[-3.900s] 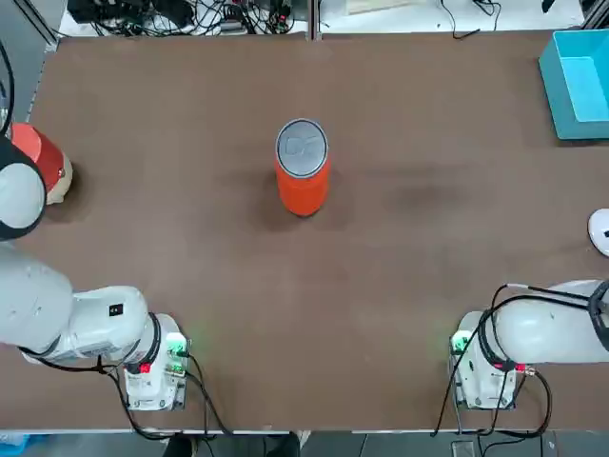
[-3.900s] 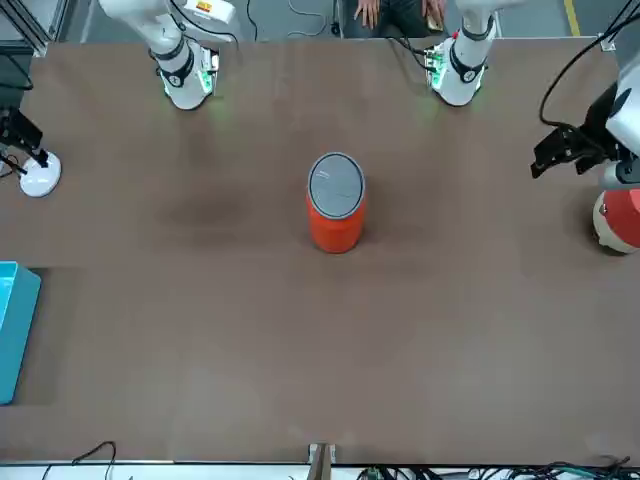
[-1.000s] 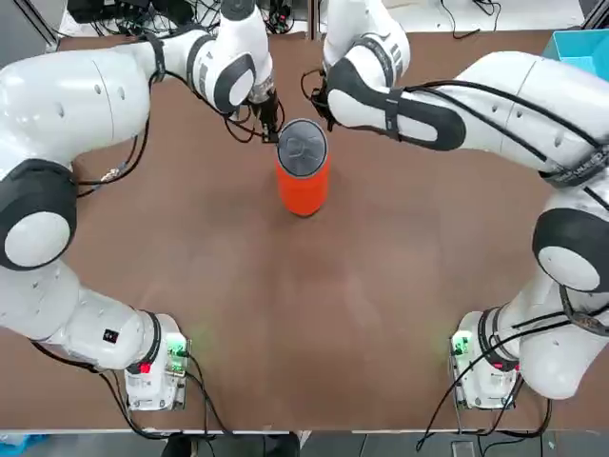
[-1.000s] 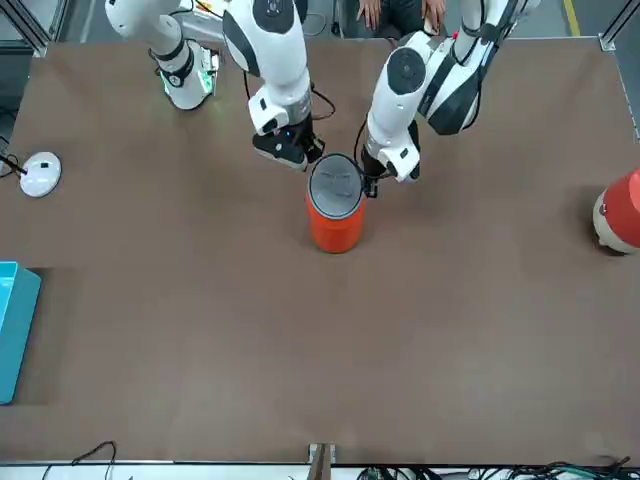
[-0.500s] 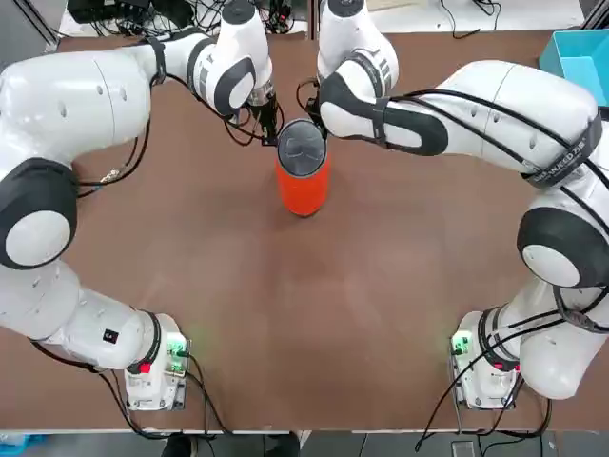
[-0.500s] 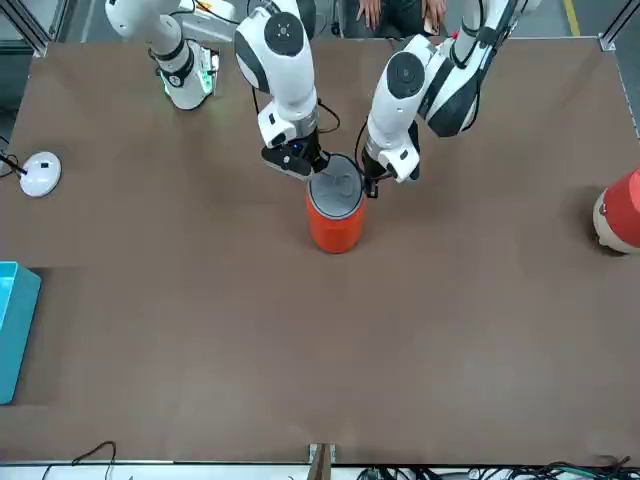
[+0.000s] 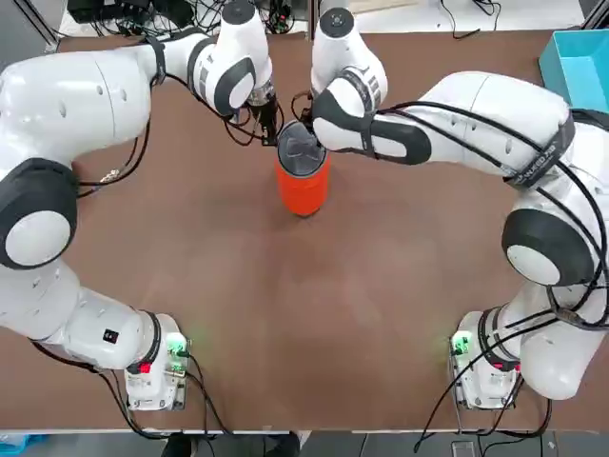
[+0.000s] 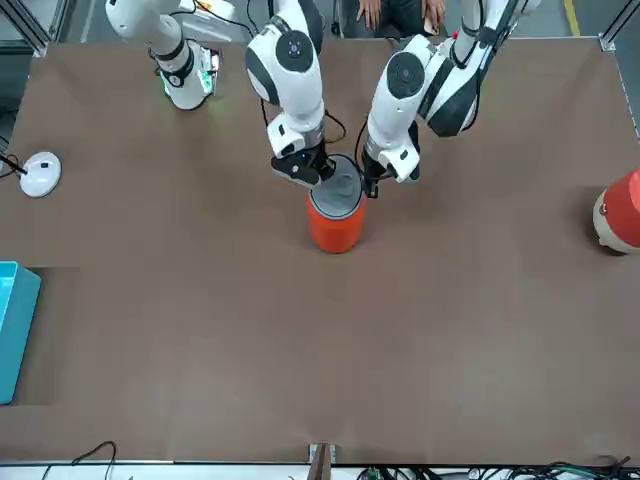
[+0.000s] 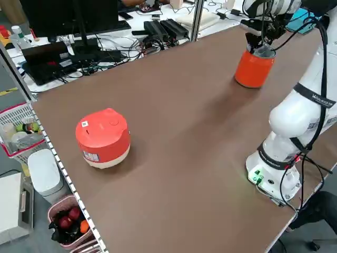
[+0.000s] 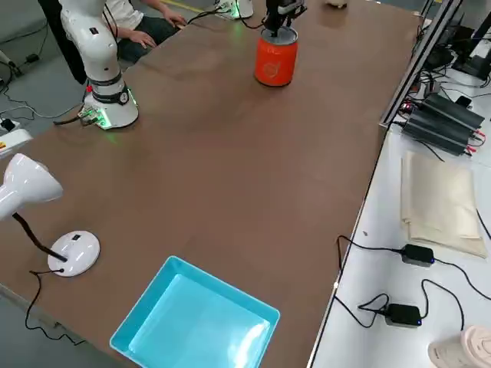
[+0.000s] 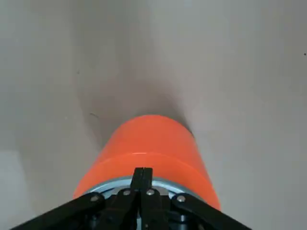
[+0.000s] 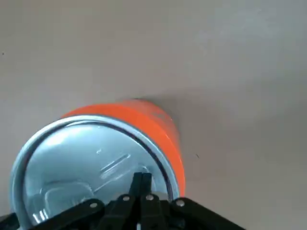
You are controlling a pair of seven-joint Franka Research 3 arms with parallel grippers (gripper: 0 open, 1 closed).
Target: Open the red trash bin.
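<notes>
The red trash bin (image 7: 303, 188) stands upright in the far middle of the table, an orange-red cylinder with a round grey lid (image 12: 91, 158) inside a silver rim. My right gripper (image 8: 318, 173) is shut, and its joined fingertips (image 12: 141, 181) rest on the lid near its edge. The lid looks slightly tipped under them. My left gripper (image 8: 372, 184) is shut too, and its tips (image 11: 142, 173) sit against the silver rim on the bin's other side. The bin's inside is hidden.
A light blue box (image 7: 580, 81) sits at the far right corner. A red-and-white rounded object (image 8: 620, 215) stands near the table's left edge. A white lamp base (image 8: 40, 176) lies near the right edge. Both arms reach across the table's middle.
My right gripper has slid from beside the bin's rim onto the lid over the last second. The left gripper has stayed at the rim. Both arms were parked four seconds ago.
</notes>
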